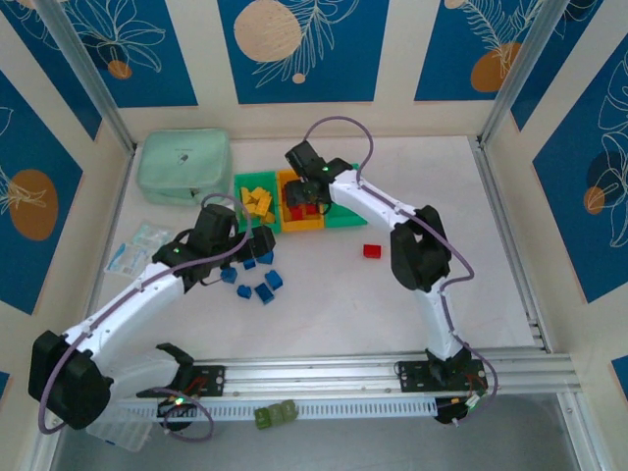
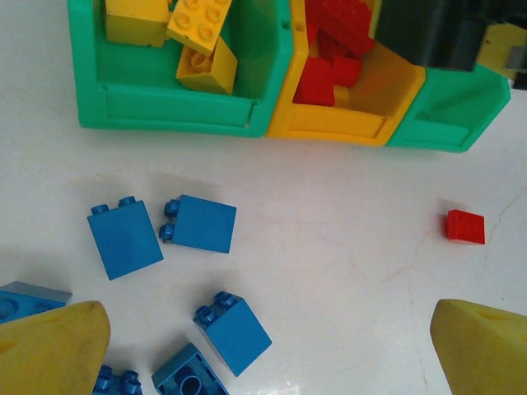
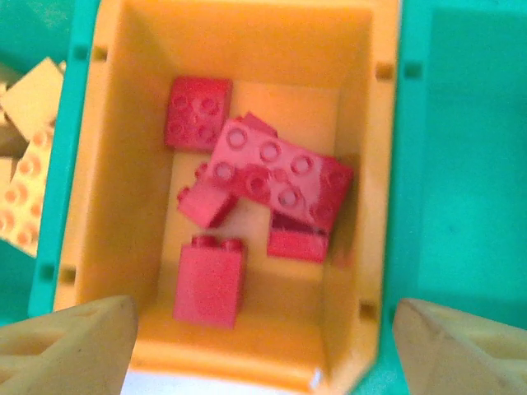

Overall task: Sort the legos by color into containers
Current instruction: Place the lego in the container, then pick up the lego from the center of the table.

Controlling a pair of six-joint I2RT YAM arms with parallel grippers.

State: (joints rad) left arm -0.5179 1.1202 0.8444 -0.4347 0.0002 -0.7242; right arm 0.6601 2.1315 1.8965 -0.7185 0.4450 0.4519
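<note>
Three joined containers stand at the back. The left green bin (image 1: 257, 201) (image 2: 173, 107) holds yellow legos (image 2: 198, 37). The orange bin (image 1: 299, 218) (image 3: 123, 164) holds several red legos (image 3: 272, 177). The right green bin (image 1: 345, 211) (image 3: 461, 164) has a bare floor where it shows. My right gripper (image 1: 304, 199) (image 3: 263, 341) hangs open over the orange bin with nothing between its fingers. Several blue legos (image 1: 257, 283) (image 2: 202, 224) lie on the table under my open, empty left gripper (image 1: 253, 245) (image 2: 268, 354). One red lego (image 1: 372, 250) (image 2: 465, 226) lies alone to their right.
A mint-green zip pouch (image 1: 184, 167) lies left of the bins. A clear plastic packet (image 1: 137, 245) sits near the left wall. An olive-green knobbly block (image 1: 277, 414) rests by the metal rail (image 1: 392, 373) at the near edge.
</note>
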